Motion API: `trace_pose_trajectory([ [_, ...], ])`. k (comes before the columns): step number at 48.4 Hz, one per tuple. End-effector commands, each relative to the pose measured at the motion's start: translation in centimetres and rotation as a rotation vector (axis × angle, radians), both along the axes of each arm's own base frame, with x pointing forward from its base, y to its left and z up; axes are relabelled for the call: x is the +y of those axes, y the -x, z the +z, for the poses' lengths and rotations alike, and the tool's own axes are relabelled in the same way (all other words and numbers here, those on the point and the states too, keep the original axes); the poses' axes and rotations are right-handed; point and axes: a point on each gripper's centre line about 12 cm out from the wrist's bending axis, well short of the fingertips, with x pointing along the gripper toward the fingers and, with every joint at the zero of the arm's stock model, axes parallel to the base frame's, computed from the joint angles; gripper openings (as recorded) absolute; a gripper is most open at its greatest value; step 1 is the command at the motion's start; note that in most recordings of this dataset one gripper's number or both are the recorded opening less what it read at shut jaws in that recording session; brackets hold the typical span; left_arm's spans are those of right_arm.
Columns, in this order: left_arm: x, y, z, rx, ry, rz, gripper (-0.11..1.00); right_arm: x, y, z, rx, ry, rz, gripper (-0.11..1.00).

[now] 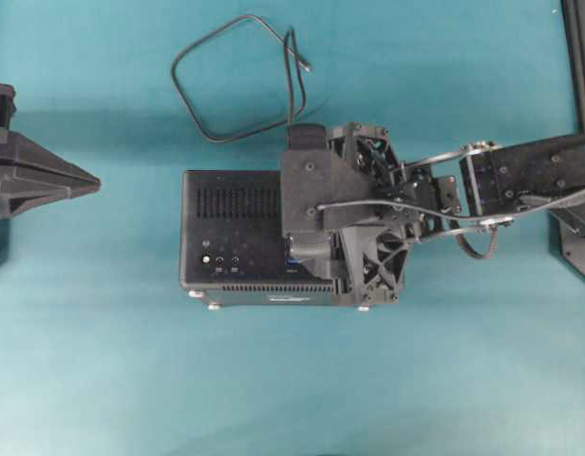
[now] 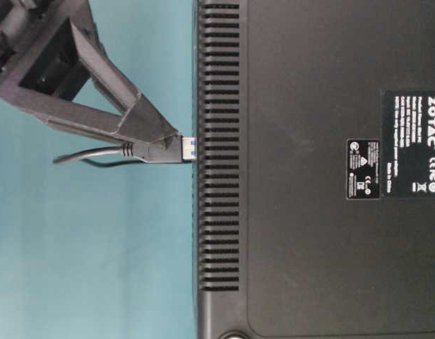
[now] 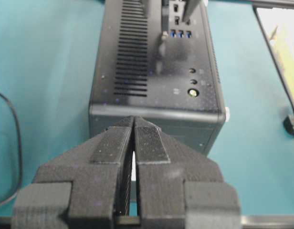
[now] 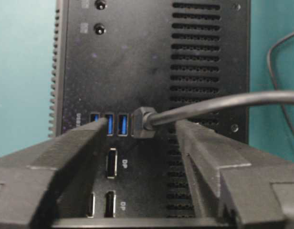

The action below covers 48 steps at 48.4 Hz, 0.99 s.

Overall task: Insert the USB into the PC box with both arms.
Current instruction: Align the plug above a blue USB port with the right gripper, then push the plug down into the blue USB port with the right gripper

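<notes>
USB [image 4: 143, 122] plug seated in PC box [image 1: 231, 204] — right claw [image 4: 137, 138] agape | left claw [image 3: 133, 138] closed, empty

Overhead view: straight down, far, whole teal table [image 1: 103, 361] and PC box [image 1: 231, 228]. Table-level view: low, very close, side-on to the box's vented edge, USB plug [image 2: 168, 150] at its face. Left wrist view: along closed fingers toward the box's end. Right wrist view: close on the port row, shared with the left wrist view.

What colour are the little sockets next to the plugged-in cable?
Blue. The sockets show best in the right wrist view, beside the USB plug.
</notes>
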Motion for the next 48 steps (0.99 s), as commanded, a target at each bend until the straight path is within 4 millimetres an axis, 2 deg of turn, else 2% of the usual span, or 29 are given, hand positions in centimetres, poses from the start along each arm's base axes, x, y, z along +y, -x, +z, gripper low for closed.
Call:
trace_pose_trajectory([
  [1, 0.0, -0.1, 0.6, -0.018, 0.001, -0.001, 0.00, 0.0, -0.1, 2.0, -0.053, -0.004, 0.004, 0.68],
  [16, 0.0, -0.1, 0.6, -0.020, 0.002, -0.001, 0.00, -0.6, -0.3, 3.6, -0.091, 0.010, -0.005, 0.68],
  [28, 0.0, -0.2, 0.5, -0.015, 0.000, -0.001, 0.00, -0.6, -0.2, 3.3, -0.074, 0.008, -0.011, 0.66],
  [34, 0.0, -0.2, 0.6, -0.020, 0.002, 0.000, 0.00, -0.6, -0.2, 3.3, -0.076, 0.005, -0.012, 0.57],
  [48, 0.0, -0.1, 0.6, -0.020, 0.004, 0.001, 0.00, -0.5, -0.2, 3.1, -0.072, 0.003, -0.013, 0.23],
])
